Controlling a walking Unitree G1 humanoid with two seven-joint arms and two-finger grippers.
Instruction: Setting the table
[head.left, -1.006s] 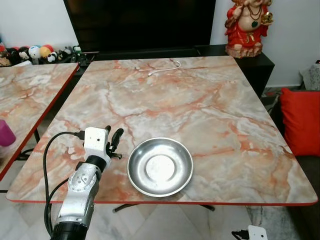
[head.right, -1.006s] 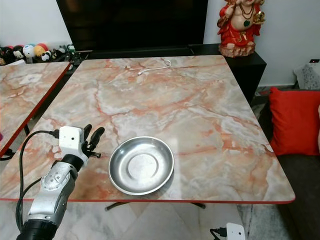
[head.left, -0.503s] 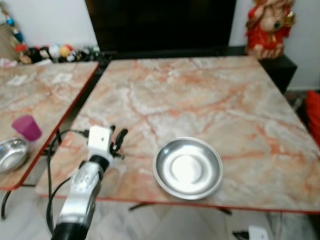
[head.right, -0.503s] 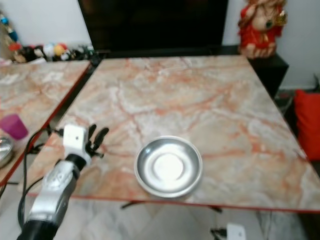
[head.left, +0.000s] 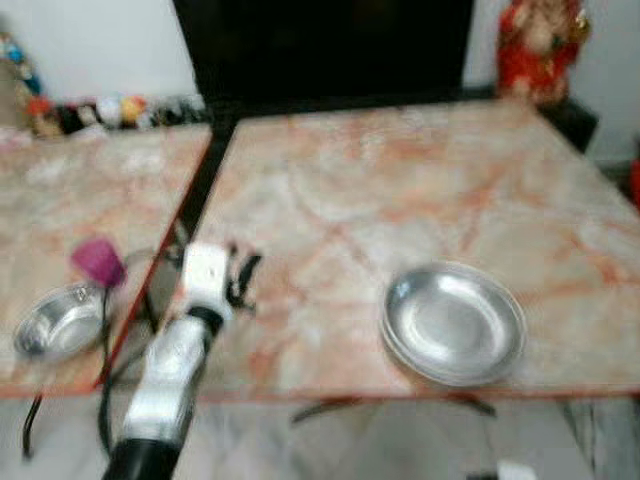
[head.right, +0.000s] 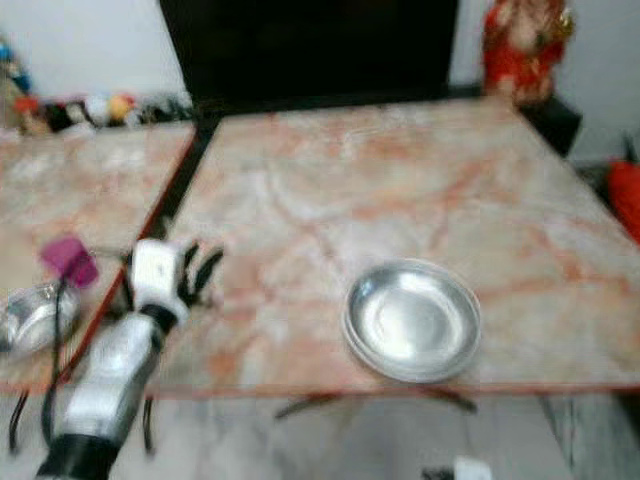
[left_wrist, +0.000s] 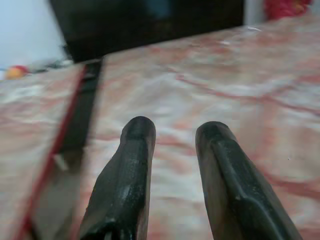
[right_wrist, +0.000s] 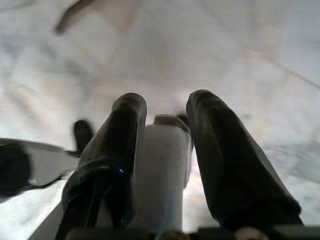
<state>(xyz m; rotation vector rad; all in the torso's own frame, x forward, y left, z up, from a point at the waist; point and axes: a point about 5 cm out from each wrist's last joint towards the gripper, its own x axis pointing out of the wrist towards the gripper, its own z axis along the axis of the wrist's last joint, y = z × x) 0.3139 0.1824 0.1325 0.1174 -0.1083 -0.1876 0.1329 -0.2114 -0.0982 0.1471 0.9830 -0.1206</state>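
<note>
A round steel plate (head.left: 455, 322) lies near the front edge of the marble table (head.left: 400, 170), right of centre. My left gripper (head.left: 242, 270) hovers over the table's front left corner, well left of the plate. Its fingers (left_wrist: 135, 145) stand apart with nothing between them. On the neighbouring marble table (head.left: 90, 190) to the left sit a steel bowl (head.left: 55, 322) and a purple cup (head.left: 97, 260). My right gripper (right_wrist: 165, 107) is moving over the pale floor, fingers apart. Both head views are blurred.
A dark gap (head.left: 200, 190) with red table edges separates the two tables. A black TV (head.left: 320, 50) and a red statue (head.left: 535, 50) stand behind the main table. Small toys (head.left: 90, 112) line the back left.
The camera has swung left, so the plate now sits further right in view and the left table's bowl and cup have come in. The left gripper has shifted a little.
</note>
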